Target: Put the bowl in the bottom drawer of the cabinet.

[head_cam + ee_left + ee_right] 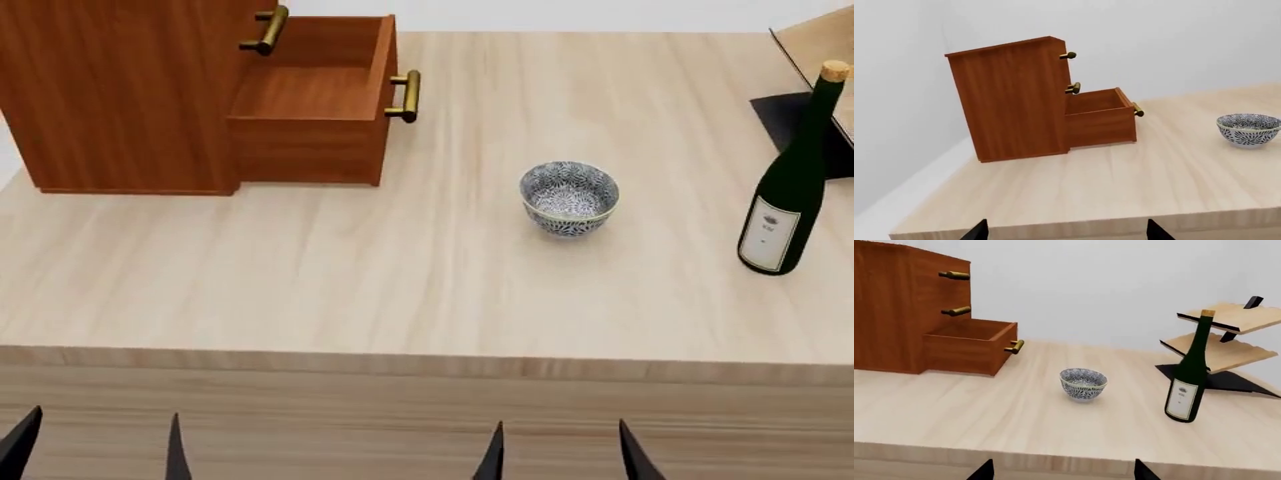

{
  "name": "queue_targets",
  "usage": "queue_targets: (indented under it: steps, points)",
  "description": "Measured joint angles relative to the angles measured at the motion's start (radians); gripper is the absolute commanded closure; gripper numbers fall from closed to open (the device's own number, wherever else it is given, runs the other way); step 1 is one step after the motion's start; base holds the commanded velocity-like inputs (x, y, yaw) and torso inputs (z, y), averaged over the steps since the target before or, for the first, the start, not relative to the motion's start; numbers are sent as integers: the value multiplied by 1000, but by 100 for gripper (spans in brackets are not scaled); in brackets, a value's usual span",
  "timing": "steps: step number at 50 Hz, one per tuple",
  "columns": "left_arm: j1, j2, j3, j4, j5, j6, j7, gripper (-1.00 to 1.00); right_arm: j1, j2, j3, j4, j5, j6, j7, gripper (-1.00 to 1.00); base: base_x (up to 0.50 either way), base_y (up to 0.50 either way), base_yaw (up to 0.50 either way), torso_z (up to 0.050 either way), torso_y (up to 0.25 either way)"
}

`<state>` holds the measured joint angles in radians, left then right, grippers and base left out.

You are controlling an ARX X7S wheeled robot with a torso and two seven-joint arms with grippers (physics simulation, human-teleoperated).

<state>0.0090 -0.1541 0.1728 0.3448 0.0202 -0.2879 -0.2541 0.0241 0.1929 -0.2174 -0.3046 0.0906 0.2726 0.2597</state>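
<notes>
The blue-and-white bowl [570, 198] [1249, 129] [1083, 383] stands upright on the table's middle, with nothing touching it. At the far left is the reddish-brown cabinet [114, 90] [1011, 100] [894, 310]. Its bottom drawer [310, 100] [1101, 122] [971, 347] is pulled out and shows an empty inside. Both grippers hang below the table's front edge, well short of the bowl. My left gripper [96, 452] [1067, 232] is open and holds nothing. My right gripper [561, 455] [1064, 471] is likewise open and empty.
A dark green wine bottle [787, 180] [1189, 375] stands upright to the right of the bowl. Behind it is a pale wooden rack [1227, 340] on a black base. The light-wood table [334, 280] has its front edge just ahead of my fingertips.
</notes>
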Motion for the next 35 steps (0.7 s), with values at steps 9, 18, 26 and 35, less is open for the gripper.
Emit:
queue_targets:
  steps: [9, 18, 26, 35]
  points:
    - [-44, -8, -1, 89, -7, -99, 2, -100, 32, 7, -17, -64, -2, 61, 2, -100, 0, 0, 0, 50, 29]
    - [-59, -18, 5, 195, -14, -182, 5, -100, 66, 12, -31, -118, -4, 111, 4, -100, 0, 0, 0, 50, 29]
    - [-31, -32, 3, 304, -29, -227, 8, -100, 83, 20, -46, -145, -7, 105, -1, -100, 388, 35, 0, 50, 29]
    - [7, -48, -4, 376, -48, -241, 11, -100, 96, 28, -58, -160, -5, 96, -4, -100, 500, 46, 0, 50, 28]
